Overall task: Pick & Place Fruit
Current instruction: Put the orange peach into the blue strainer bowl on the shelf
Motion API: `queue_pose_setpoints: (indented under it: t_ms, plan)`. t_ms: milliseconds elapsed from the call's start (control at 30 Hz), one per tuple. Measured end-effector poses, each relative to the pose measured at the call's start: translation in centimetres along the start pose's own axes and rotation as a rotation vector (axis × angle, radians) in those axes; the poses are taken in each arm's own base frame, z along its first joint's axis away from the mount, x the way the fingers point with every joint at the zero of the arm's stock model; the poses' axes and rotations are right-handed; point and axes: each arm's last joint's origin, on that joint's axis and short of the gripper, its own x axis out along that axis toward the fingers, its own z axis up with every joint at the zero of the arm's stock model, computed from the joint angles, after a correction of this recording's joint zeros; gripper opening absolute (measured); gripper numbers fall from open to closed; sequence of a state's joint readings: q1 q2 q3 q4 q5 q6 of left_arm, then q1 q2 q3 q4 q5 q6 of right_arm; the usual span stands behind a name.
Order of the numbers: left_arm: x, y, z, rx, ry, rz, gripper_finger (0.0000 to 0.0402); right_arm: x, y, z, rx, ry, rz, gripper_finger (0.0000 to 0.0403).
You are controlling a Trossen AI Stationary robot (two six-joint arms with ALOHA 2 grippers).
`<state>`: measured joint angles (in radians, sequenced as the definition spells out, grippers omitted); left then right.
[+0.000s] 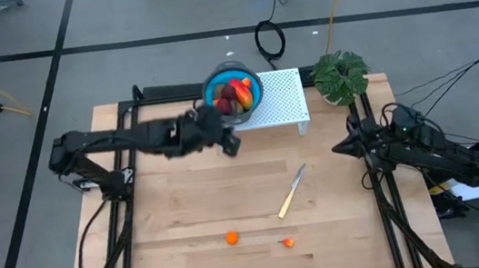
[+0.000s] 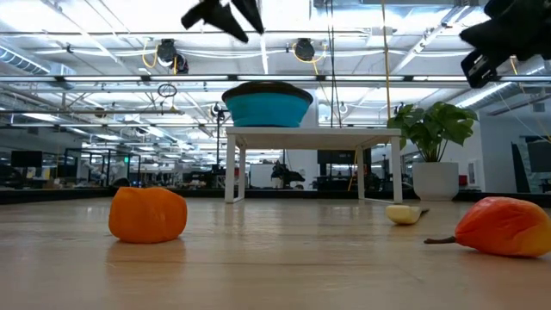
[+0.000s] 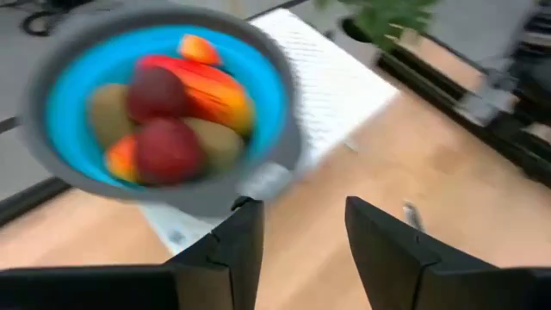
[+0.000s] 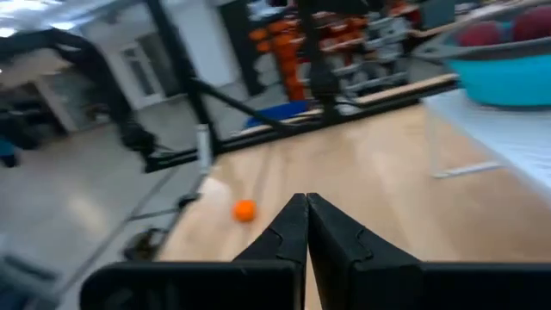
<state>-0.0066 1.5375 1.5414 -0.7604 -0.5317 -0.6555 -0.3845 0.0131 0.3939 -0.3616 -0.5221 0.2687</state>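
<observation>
Fruit: most of it sits piled in the round blue bowl with a grey rim (image 1: pixel 233 91), on the white perforated stand (image 1: pixel 279 100) at the far side of the light wooden tabletop (image 1: pixel 185 214).
Strays: 1 small orange piece and 1 red-and-yellow fruit lie loose near the front edge.
Left pincer (image 1: pixel 230 142): just beside the bowl, fingers apart, nothing in them.
Right pincer (image 4: pixel 306 215): clenched tight and empty, moving at the right edge.
Knife: slim yellow-handled knife (image 1: pixel 291 192), mid-tabletop.

One blue bowl (image 1: pixel 234 93) is holding about seven fruits (image 3: pixel 169 108); one orange fruit and one red-and-yellow fruit are lying loose, plus one knife (image 1: pixel 291 191).
</observation>
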Motion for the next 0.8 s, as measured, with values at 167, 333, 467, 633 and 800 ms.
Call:
queue_pose_setpoints:
  t_ms: [167,333,467,633,800]
  plan:
    - [-2.4,-2.9,-2.3,0.041,-0.024,-0.056,0.0142,0.3,0.2,0.5,0.021,-0.010,0.102,0.0004]
    - [-4.5,-4.7,-4.1,0.076,-0.052,-0.091,0.0113,1.0,0.3,1.2,0.016,-0.020,0.174,0.0003]
    - [-5.6,-5.5,-5.1,0.093,-0.058,-0.111,0.0089,1.8,0.3,1.6,0.017,-0.018,0.226,0.0001]
    - [-4.9,-5.7,-7.0,0.111,-0.060,-0.097,0.0063,3.2,0.5,2.1,-0.011,-0.031,0.265,0.0001]
    - [-2.9,-5.2,-9.7,0.129,-0.030,-0.072,0.0038,4.9,0.7,2.0,-0.031,-0.020,0.241,0.0001]
